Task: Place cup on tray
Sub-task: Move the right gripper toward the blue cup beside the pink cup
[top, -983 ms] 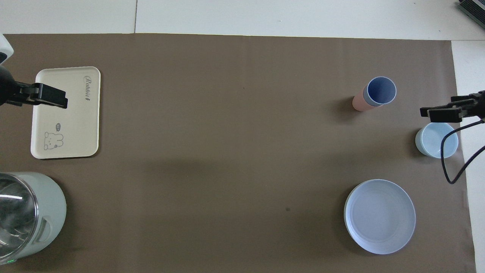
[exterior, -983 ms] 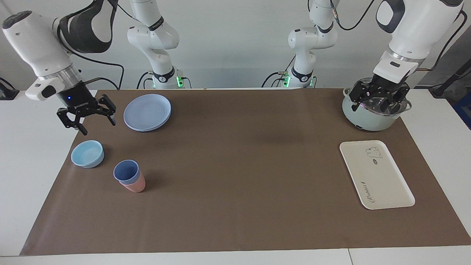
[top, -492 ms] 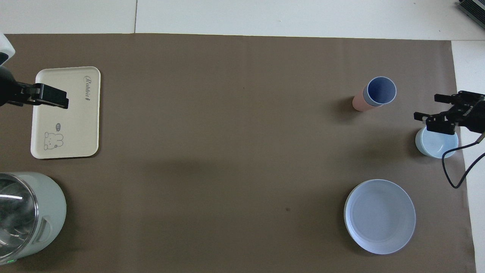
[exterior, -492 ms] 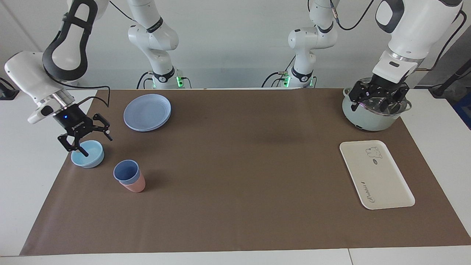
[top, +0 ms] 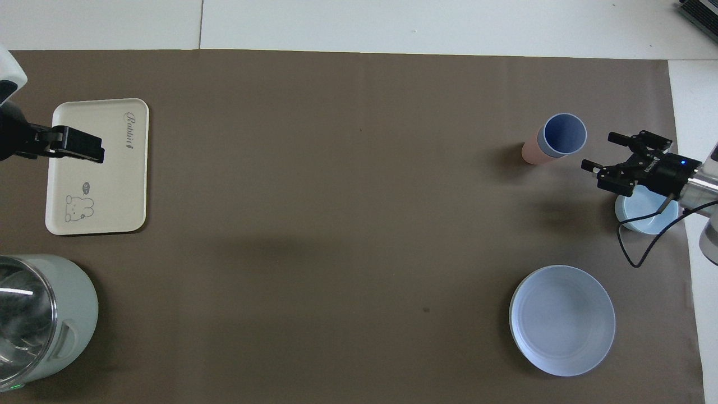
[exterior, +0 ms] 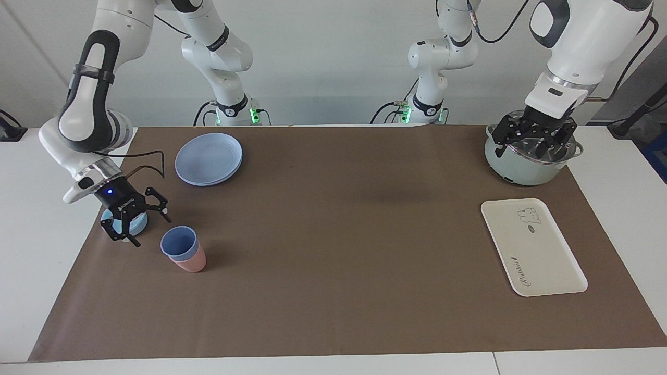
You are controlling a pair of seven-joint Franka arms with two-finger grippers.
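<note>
The periwinkle-blue cup (exterior: 180, 244) stands upright, nested in a pink cup (exterior: 192, 263), toward the right arm's end of the brown mat; it also shows in the overhead view (top: 562, 134). My right gripper (exterior: 151, 230) is open and low beside the cup, apart from it, in front of the light-blue bowl; it also shows in the overhead view (top: 599, 150). The cream-white tray (exterior: 532, 246) lies flat and bare toward the left arm's end; it also shows in the overhead view (top: 112, 185). My left gripper (exterior: 529, 143) is open and waits over the tray.
A light-blue bowl (top: 639, 216) sits next to the cups, partly covered by the right gripper. A round blue plate (exterior: 208, 158) lies nearer to the robots than the cups. A pale-green pot (exterior: 526, 166) with a glass lid stands nearer to the robots than the tray.
My right gripper has come down and now hangs low beside the cup. The left arm, the cup and the tray have barely moved.
</note>
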